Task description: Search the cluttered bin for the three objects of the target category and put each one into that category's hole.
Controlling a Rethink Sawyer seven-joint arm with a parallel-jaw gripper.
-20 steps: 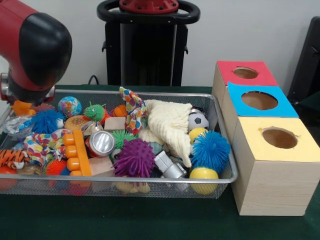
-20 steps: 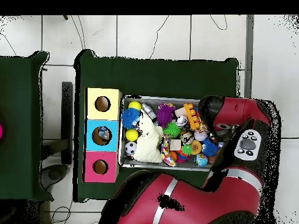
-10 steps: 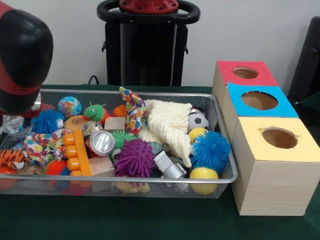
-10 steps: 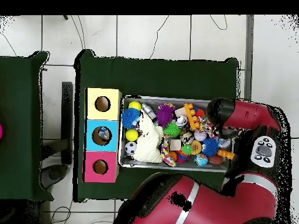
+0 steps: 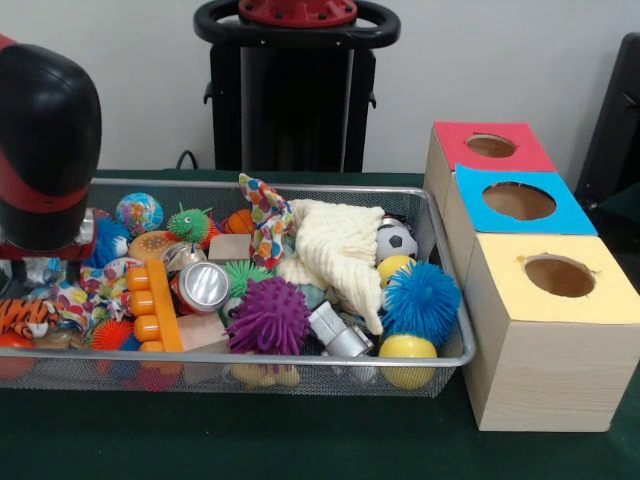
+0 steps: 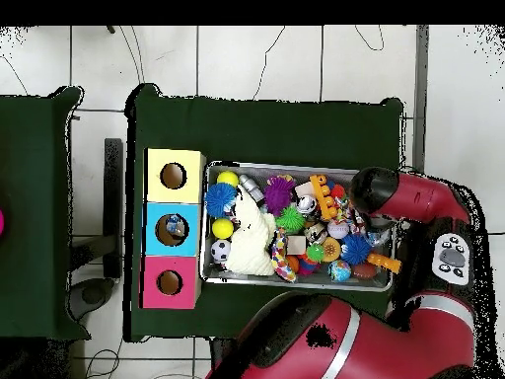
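Clutter's hiding my tool, can't tell its state; I'm risking snagging the bin (image 5: 300,357) wall or dragging toys out.

We noted green tablecloth (image 5: 300,440) | white tiled floor (image 6: 256,59) | dark side table (image 6: 35,217) at overhead's left edge.

The arm (image 5: 45,150) is showing red and black. The desk (image 5: 300,440) is wearing a dark green cover. The bin (image 5: 300,360) is showing silver wire mesh. The box (image 5: 540,300) is presenting red, blue and yellow tops over pale wood. The spiky ball (image 5: 268,315) is showing purple; the fuzzy ball (image 5: 421,298) at its 3 o'clock is showing blue. The cloth (image 5: 340,250) is showing cream. The block (image 5: 152,305) is showing orange. The tiger toy (image 5: 25,315) is displaying orange-and-black stripes.
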